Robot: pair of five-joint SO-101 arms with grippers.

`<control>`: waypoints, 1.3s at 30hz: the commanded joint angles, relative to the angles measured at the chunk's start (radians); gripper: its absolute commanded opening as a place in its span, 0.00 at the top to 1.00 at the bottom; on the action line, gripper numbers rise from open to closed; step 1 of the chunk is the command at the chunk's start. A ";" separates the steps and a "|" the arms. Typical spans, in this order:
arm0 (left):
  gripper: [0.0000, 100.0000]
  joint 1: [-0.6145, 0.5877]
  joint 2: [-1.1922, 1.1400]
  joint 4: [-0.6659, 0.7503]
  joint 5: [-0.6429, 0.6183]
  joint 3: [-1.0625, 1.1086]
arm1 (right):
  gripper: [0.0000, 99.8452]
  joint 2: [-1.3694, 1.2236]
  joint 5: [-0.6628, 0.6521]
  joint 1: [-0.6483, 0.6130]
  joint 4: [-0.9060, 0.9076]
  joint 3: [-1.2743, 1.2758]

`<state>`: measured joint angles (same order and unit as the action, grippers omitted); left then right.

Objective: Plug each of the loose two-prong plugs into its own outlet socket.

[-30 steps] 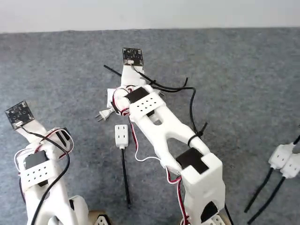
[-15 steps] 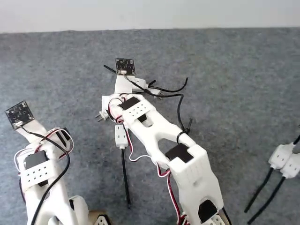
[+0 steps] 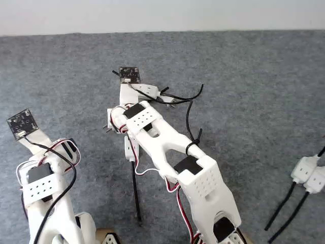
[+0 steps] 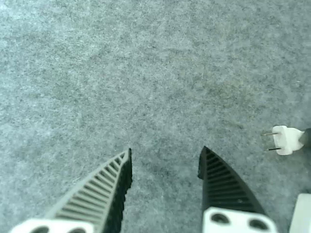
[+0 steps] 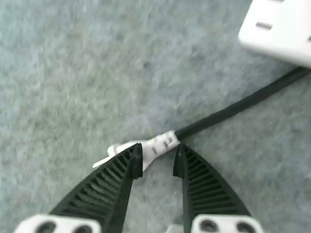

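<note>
Our right tool point(image 5: 157, 147) hangs low over the loose two-prong plug point(image 5: 156, 141). Its jaws are parted only narrowly and grip nothing. One black fingertip point(image 5: 136, 154) overlaps the white plug body, and the other sits just beside the spot where the black cord point(image 5: 233, 109) leaves it.

The plug lies flat on the grey desk point(image 3: 254, 76), with its prongs pointing away from the white outlet socket point(image 5: 282, 26) that lies near, along the line of the cord.

As we read it, the step in hand is the grasp, and the jaws are not yet well lined up. The plug runs nearly along the line between them, so closing now would likely pinch it end to end or skid it across the desk. We would turn the wrist until the pads face the body's flat sides. Then we would settle lower and close behind the prongs, leaving them bare and keeping off the cord. A firm, square hold matters, because the stiff cord will probably try to twist the plug when we lift it and swing the prongs round to the slots.

Our left tool point(image 4: 166, 149) hovers partly open and empty over bare desk. It could steady the socket during the push.
</note>
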<state>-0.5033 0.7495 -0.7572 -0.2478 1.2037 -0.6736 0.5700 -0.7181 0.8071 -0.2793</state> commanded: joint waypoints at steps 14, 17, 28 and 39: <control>0.79 0.006 0.017 0.020 0.009 0.001 | 0.88 -0.108 0.008 -0.012 -0.024 -0.249; 0.79 0.006 0.017 0.021 0.009 0.001 | 0.88 -0.153 0.011 -0.008 0.065 -0.324; 0.79 0.006 0.017 0.020 0.009 0.001 | 0.88 -0.278 0.014 0.001 0.211 -0.580; 0.79 0.008 0.017 0.025 0.011 0.010 | 0.78 -0.286 -0.516 0.005 0.456 -0.721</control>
<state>-0.4987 0.7495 -0.7572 -0.2478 1.2252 -0.9805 0.2601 -0.7211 1.2490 -0.9390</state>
